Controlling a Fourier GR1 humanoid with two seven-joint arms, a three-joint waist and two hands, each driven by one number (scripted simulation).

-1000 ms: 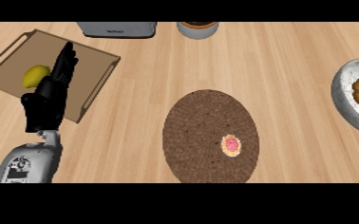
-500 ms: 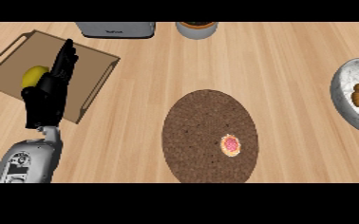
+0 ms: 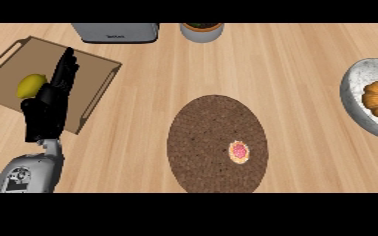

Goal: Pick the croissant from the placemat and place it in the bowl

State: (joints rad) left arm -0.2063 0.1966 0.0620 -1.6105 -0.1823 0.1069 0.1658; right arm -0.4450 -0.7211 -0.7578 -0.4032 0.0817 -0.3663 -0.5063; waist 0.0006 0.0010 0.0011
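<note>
Wooden tabletop (image 3: 295, 55), seen from above. At the 3 o'clock edge: grey speckled bowl (image 3: 353, 87), partly cut off by the view's border, holding the croissant (image 3: 371, 99), golden-brown and only partly visible. From the centre toward 6 o'clock: dark brown oval placemat (image 3: 210, 130), with a small round pastry (image 3: 238, 151) with a red middle lying on its 4 o'clock portion. At 9 to 10 o'clock: brown tray (image 3: 96, 72) carrying a yellow lemon (image 3: 29, 86). At 11 o'clock: grey appliance (image 3: 116, 32). At 12 o'clock: small grey pot (image 3: 201, 31). Left robot hand (image 3: 44, 115), at 9 o'clock: open, fingers straight and pointing up, over the tray, just beside the lemon, holding nothing.
</note>
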